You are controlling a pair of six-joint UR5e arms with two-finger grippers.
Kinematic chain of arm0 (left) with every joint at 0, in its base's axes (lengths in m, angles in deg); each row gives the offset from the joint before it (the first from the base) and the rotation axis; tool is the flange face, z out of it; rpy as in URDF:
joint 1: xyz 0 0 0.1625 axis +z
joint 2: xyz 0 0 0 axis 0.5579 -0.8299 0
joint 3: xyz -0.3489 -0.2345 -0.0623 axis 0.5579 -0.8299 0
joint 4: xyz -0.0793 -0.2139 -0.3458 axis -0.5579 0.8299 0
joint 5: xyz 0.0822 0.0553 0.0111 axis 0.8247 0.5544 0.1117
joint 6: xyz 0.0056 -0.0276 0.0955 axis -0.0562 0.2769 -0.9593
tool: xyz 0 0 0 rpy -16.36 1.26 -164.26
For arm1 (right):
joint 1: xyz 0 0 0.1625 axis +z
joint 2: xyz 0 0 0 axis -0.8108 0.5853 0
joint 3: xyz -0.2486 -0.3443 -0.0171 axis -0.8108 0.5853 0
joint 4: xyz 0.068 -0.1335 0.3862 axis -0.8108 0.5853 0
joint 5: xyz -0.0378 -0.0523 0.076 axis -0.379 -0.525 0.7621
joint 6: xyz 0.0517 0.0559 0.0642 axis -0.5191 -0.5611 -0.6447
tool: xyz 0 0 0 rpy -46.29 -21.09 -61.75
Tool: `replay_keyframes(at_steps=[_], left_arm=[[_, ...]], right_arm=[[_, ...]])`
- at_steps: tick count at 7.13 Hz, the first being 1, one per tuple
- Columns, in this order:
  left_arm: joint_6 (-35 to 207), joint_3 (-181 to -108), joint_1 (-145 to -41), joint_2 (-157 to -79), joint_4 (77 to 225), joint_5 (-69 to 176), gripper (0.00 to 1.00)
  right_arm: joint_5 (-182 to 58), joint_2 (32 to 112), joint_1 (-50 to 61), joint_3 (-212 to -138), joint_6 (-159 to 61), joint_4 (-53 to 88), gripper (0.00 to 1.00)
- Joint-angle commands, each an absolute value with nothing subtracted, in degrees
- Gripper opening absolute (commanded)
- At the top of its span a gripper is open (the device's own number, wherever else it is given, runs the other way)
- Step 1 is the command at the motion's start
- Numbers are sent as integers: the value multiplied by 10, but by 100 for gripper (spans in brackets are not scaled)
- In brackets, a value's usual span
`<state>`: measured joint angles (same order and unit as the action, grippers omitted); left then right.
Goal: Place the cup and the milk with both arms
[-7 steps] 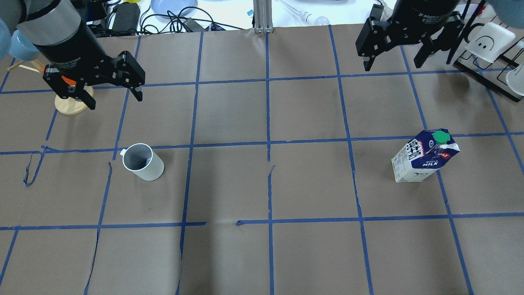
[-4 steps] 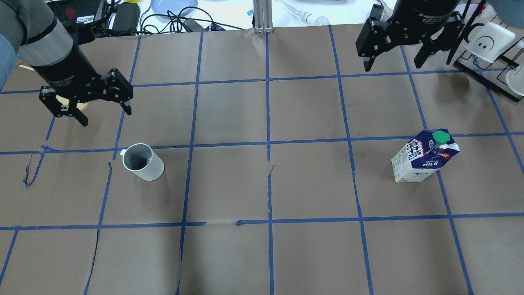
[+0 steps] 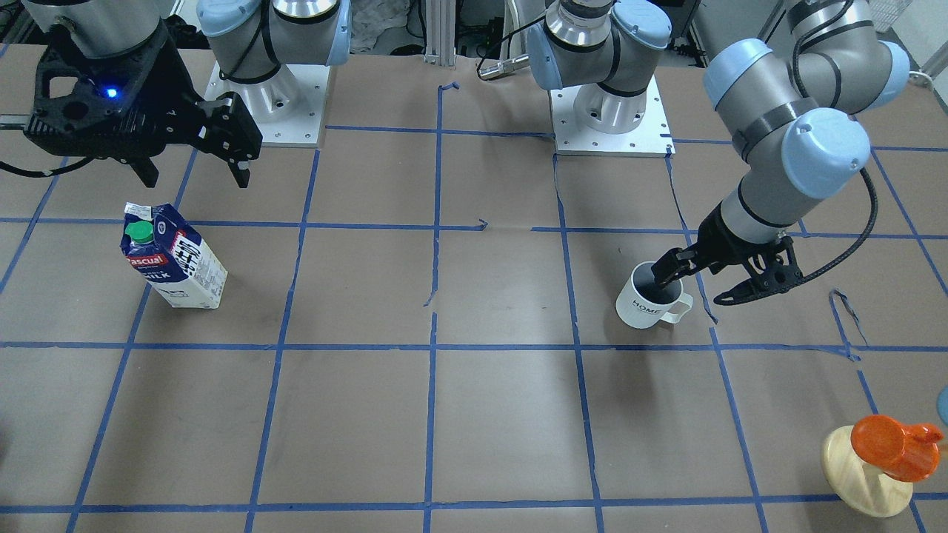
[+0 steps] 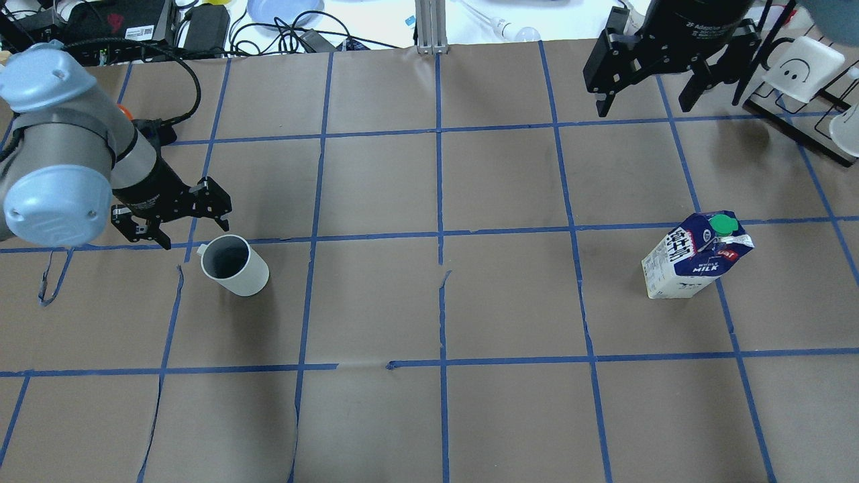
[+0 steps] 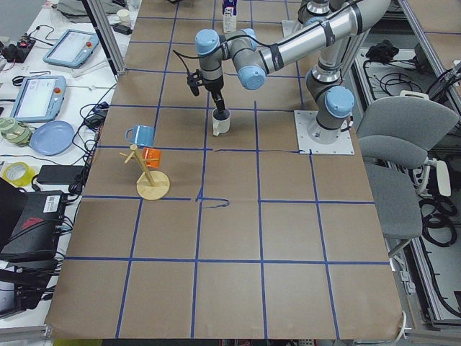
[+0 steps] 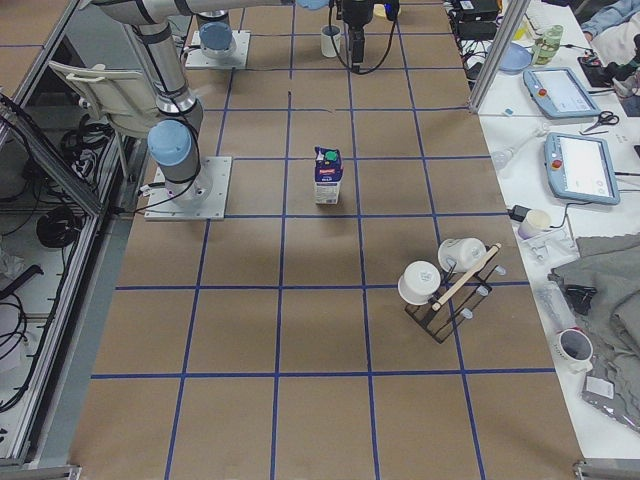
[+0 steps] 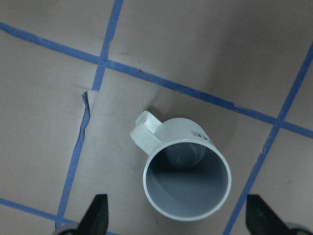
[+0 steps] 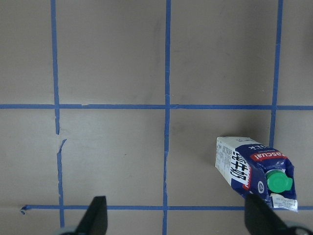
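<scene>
The white cup (image 4: 235, 265) stands upright at the left of the table, its handle pointing away and left; it also shows in the front view (image 3: 644, 307) and the left wrist view (image 7: 188, 181). My left gripper (image 4: 193, 231) is open and just above the cup, not gripping it. The blue and white milk carton (image 4: 694, 263) with a green cap stands at the right (image 3: 174, 259) and in the right wrist view (image 8: 254, 171). My right gripper (image 4: 643, 100) is open, high above the table and to the left of the carton (image 3: 196, 178).
An orange cup on a round wooden stand (image 3: 881, 451) sits beyond the left arm, with a blue cup on it (image 5: 140, 135). A black wire rack with white cups (image 4: 805, 74) stands at the far right. Blue tape lines grid the brown paper, torn in places.
My left arm has come down and moved nearer to the cup, from high up to just above it. The right gripper, cup and milk have not moved.
</scene>
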<state>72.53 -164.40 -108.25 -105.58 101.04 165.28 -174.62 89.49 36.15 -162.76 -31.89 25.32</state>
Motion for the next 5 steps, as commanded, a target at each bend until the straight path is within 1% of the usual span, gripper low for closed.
replay_keyframes(at_steps=[1,5], left_arm=[[698,-1663,-1081,-1072,986,1656,100],[700,-1695,-1067,-1085,987,1656,100]], right_arm=[[-1747,895,362,-1628,-320,253,100],[-1746,895,361,-1628,-319,253,100]])
